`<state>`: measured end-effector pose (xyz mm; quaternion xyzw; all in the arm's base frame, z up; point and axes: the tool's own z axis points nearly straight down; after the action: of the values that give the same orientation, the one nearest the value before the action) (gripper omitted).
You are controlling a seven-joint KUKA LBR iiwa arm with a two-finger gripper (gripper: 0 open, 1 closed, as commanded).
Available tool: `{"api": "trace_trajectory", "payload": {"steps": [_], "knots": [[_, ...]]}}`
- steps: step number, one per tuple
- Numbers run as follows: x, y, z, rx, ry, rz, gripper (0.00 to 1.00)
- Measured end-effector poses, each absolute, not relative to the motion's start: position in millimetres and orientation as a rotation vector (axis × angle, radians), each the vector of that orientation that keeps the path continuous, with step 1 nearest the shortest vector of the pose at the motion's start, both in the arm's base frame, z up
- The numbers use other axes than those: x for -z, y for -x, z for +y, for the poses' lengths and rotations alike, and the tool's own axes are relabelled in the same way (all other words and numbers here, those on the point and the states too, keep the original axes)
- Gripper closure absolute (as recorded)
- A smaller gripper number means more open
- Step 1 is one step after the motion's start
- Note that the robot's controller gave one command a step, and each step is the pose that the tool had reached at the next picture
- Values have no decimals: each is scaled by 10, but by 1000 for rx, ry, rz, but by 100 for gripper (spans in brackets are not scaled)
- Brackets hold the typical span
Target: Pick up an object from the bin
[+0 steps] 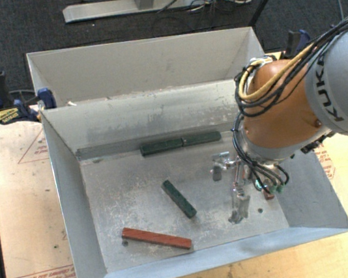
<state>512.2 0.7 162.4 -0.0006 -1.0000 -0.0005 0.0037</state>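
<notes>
Approach step: the gripper is positioned over the bare floor of the grey metal bin, its open-or-closed state indeterminable — realignment toward the short dark-green bar is judged required.

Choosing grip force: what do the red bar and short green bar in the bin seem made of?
Red-brown bar: matte, straight-edged, even colour; probably painted wood or plastic. Short dark green bar: likewise dull and rigid-looking, likely the same. Neither shows metallic shine.
</notes>
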Motion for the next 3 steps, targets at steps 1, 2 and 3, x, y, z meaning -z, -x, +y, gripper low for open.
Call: {"api": "trace_trajectory", "payload": {"steps": [1, 2, 3], "knots": [[-997, -5116, 942, 7, -177, -3132, 0], [-700, -5009, 1428, 3, -474, -3104, 0], [-1088, -5213, 1177, 0, -1044, -2968, 0]]}}
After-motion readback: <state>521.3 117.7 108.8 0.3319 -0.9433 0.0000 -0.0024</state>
